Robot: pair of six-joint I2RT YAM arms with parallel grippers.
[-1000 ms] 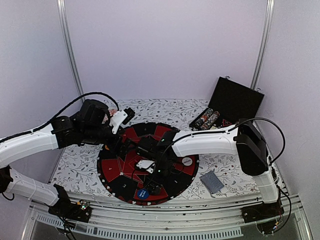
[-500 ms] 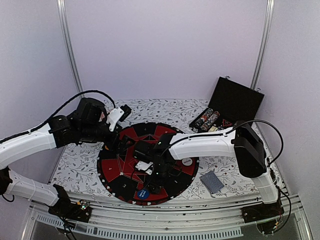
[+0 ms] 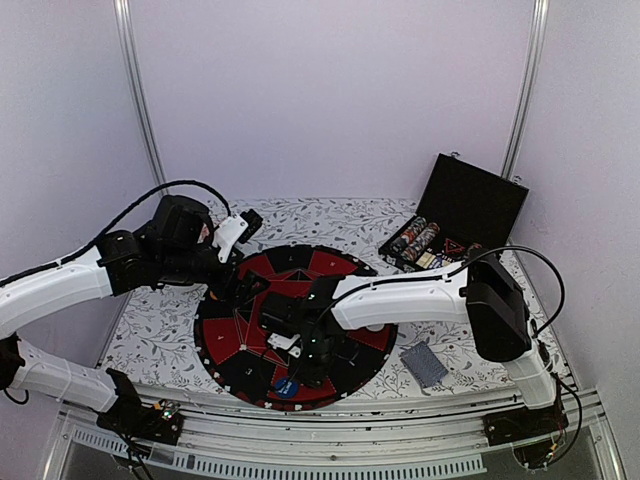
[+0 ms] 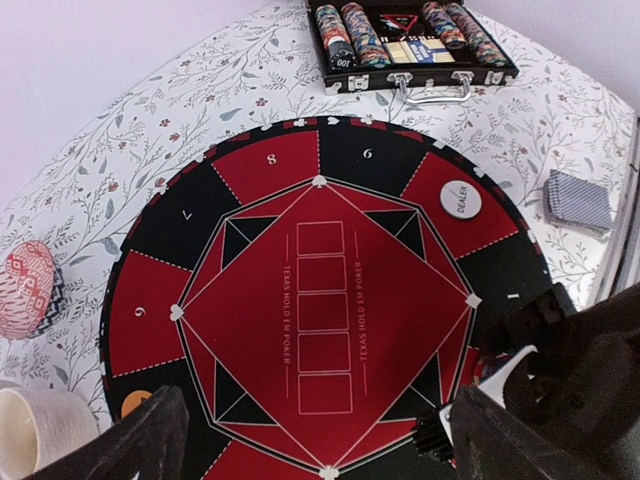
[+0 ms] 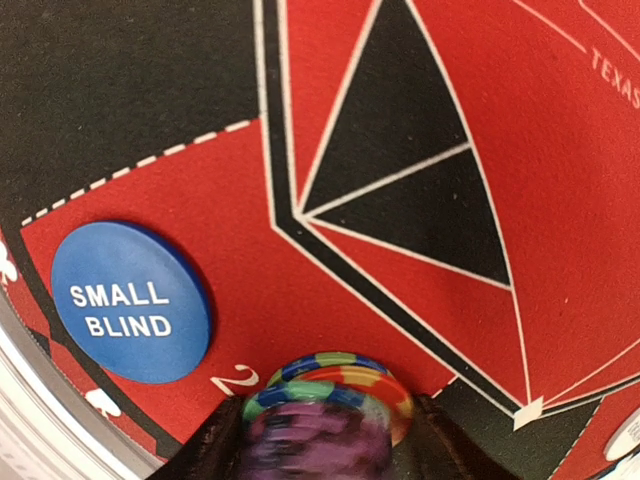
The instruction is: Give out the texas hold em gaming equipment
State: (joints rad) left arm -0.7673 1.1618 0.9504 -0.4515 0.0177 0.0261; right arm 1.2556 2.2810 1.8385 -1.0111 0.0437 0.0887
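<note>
**Step in hand.** The right pincer point(image 5: 325, 432) is down over the near edge of the round mat point(image 4: 330, 320). Its jaws are partly closed against both flanks of a stack of poker chips point(image 5: 330, 385). The stack stands on the red segment marked 2, just beside the small blind disc point(image 5: 132, 302) without touching it. The left pincer point(image 4: 320, 405) hovers over the mat, spread wide and empty.

**Recommendation.** In my judgement the grip should be square and level across the whole stack, so that no bottom chip slides out. Any travel should be straight up or down. A sideways drag would risk nudging the blue disc or fanning the chips. The left arm should stay clear of the seat.

**Count.**
- Stack of poker chips in the jaws: one. At least three striped edges show, but the exact number cannot be told.
- Small blind disc: one.
- Dealer disc point(image 4: 460, 199): one, white, on the mat's far right.
- Orange disc point(image 4: 135, 402): one, partly hidden.
- Deck of cards point(image 4: 578, 200): one, on the bench, off the mat.
- Open case point(image 4: 415, 72): one, with what looks like four chip rows.
- White cup point(image 4: 35, 440): one.
- Pink bowl point(image 4: 30, 290): one.
</note>
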